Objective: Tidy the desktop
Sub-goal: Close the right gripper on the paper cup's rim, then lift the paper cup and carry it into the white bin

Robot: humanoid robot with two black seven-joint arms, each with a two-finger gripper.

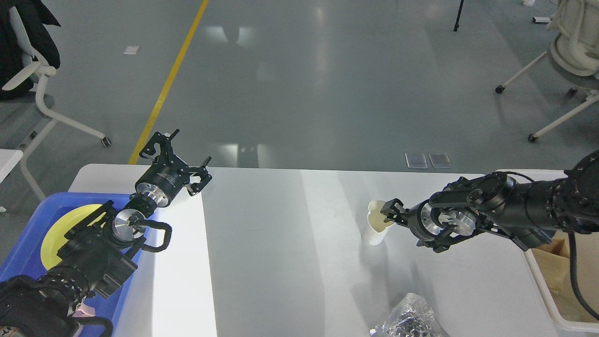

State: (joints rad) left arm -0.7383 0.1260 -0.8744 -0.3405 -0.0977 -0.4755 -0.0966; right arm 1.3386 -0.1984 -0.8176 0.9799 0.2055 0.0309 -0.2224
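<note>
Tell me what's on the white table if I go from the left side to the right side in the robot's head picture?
Blue tray with a yellow plate → left gripper → white paper cup → right gripper at the cup's rim → off-white tub at the right edge. A crinkly silver wrapper lies near the front, below the cup.

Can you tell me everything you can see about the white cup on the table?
The white cup looks like thin paper or soft plastic, cream inside. It stands upright on the desktop, right of the middle, casting a soft shadow. Its rim is bent and dented, not a neat circle. It seems empty, though its bottom is hidden. The right gripper has reached its rim, one of the fingers at the dented edge. Whether it grips the cup yet is unclear.
</note>
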